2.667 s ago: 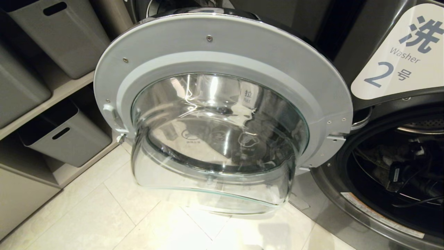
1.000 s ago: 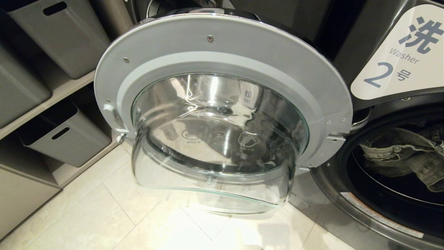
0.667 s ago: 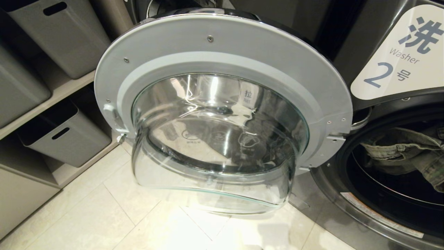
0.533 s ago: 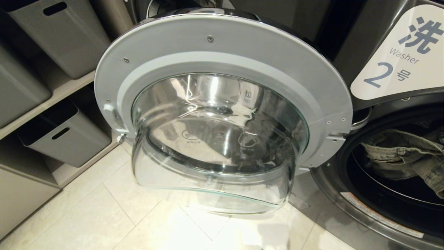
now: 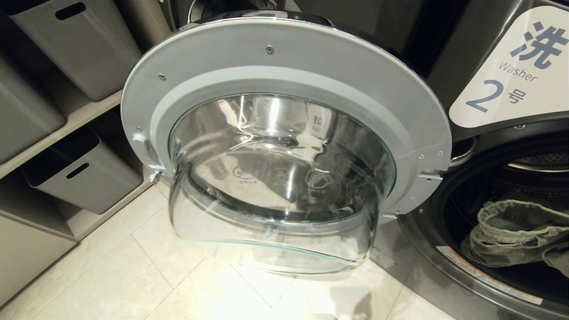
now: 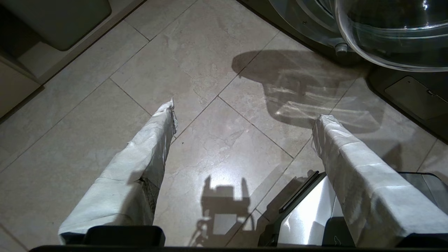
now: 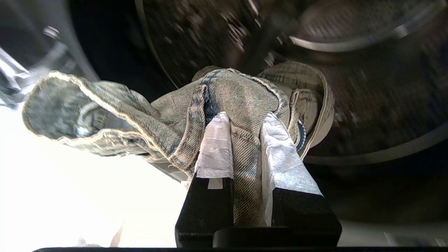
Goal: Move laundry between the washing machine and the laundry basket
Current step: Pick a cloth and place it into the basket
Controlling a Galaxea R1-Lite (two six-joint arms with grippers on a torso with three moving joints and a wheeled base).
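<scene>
Jeans [image 7: 241, 94]: one washed denim garment, pinched between the paper-wrapped fingers [image 7: 215, 147] of the right gripper [image 7: 245, 122], which are pressed together on a fold of the fabric; in the right wrist view the rest bunches at centre frame and trails toward the left. In the head view the same jeans [image 5: 515, 231] sit at the lower right edge of the frame, in the mouth of the drum [image 5: 502, 186]; the gripper itself is not visible in that view.

Left gripper [image 6: 241, 119]: lower half of the left wrist view, wrapped fingers [image 6: 350, 161] spread wide apart with nothing between them, above the pale tiled floor [image 6: 196, 63].

Floor [image 5: 133, 275]: lower left of the head view, cream tiles.

Washer door [image 5: 284, 146]: centre of the head view, swung open, grey ring around a bulging clear glass bowl.

Storage bins [image 5: 84, 173]: grey, with slot handles, on shelving at the left edge of the head view.

Washing machine [image 5: 466, 58]: dark body, upper right of the head view, carrying a white label [image 5: 515, 71] reading "Washer 2".
</scene>
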